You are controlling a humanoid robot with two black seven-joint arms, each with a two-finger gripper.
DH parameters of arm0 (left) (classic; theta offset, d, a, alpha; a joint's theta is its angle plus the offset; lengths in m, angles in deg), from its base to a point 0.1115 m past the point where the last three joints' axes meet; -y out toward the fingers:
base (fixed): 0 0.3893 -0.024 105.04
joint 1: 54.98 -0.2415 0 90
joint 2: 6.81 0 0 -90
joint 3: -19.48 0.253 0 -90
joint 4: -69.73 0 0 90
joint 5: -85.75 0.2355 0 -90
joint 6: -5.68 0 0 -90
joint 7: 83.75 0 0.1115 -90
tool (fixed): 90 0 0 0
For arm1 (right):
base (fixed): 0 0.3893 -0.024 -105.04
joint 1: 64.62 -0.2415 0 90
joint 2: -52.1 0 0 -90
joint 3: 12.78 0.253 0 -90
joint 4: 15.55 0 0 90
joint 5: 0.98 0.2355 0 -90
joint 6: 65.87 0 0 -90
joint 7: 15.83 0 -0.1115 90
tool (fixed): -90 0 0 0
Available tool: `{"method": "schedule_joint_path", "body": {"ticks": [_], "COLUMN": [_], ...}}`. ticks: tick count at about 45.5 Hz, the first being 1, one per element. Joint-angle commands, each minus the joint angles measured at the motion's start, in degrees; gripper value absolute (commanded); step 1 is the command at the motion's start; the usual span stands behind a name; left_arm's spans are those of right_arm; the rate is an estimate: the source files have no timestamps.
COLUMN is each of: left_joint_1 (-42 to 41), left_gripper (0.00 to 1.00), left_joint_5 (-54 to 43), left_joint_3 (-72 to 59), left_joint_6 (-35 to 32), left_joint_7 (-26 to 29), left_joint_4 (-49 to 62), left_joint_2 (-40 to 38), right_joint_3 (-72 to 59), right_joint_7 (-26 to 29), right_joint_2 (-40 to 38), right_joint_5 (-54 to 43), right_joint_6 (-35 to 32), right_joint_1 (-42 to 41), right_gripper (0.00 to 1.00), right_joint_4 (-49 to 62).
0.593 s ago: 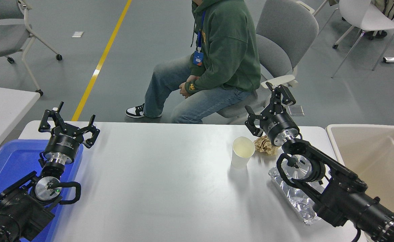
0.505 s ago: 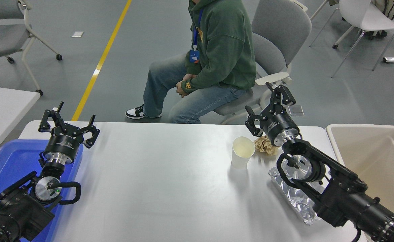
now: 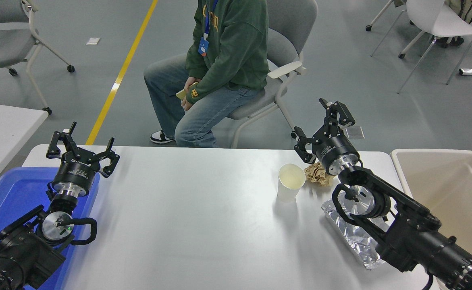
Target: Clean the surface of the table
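The white table surface fills the lower half of the view. On it at the right stand a white paper cup, a crumpled brown paper ball and a crinkled foil tray partly under my right arm. My right gripper is open and empty, raised over the table's far edge just behind the paper ball. My left gripper is open and empty, parked at the lower left above the table's far left corner.
A blue plastic tray lies at the left under my left arm. A beige bin stands off the table's right end. A person in a green hoodie sits on a chair beyond the far edge. A smaller white tabletop is at the left.
The seated person has rolled the chair back and to the left, away from the table. Both arms have stayed still.
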Motion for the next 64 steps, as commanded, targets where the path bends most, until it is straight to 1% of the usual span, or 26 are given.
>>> {"method": "schedule_joint_path", "body": {"ticks": [1, 30, 34, 48, 64], "left_joint_1": [0.00, 0.00, 0.00, 0.00, 0.00], "left_gripper": [1.00, 1.00, 1.00, 1.00, 1.00], "left_joint_5": [0.01, 0.01, 0.01, 0.01, 0.01], "left_joint_3": [-0.03, -0.03, -0.03, -0.03, -0.03], "left_joint_6": [0.00, 0.00, 0.00, 0.00, 0.00], "left_joint_7": [0.07, -0.02, 0.07, -0.02, -0.02], "left_joint_4": [-0.02, -0.02, 0.07, 0.07, 0.07], "left_joint_2": [0.00, 0.00, 0.00, 0.00, 0.00], "right_joint_3": [0.03, -1.73, -2.16, -4.63, -11.30], "right_joint_7": [0.14, 0.41, 0.41, 0.41, 0.41], "right_joint_2": [-0.43, -4.12, -4.21, -5.88, -6.76], "right_joint_5": [0.00, 0.00, 0.00, 0.00, -0.62], "right_joint_6": [-0.13, 0.83, 1.98, 1.98, 1.98], "right_joint_1": [-0.31, 0.48, -0.13, -2.15, -5.66], "right_gripper": [1.00, 1.00, 1.00, 1.00, 1.00], "right_joint_4": [0.08, 0.26, 0.26, 0.00, 0.26]}}
